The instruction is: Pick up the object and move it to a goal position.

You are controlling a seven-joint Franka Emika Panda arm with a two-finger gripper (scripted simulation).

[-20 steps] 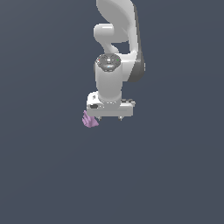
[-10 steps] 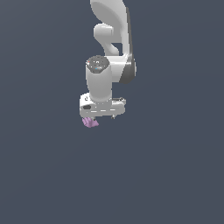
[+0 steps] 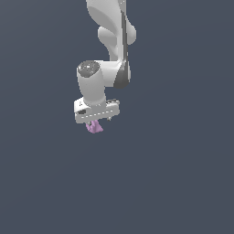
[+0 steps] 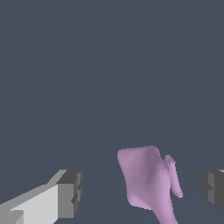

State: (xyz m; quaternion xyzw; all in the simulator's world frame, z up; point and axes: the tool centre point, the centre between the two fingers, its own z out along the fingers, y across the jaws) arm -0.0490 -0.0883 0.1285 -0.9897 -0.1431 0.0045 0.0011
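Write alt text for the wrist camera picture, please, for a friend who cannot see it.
A small lilac, jagged lump sits between two open grey fingertips of a robot gripper, touching neither. Everything behind it is a plain dark grey-blue surface.
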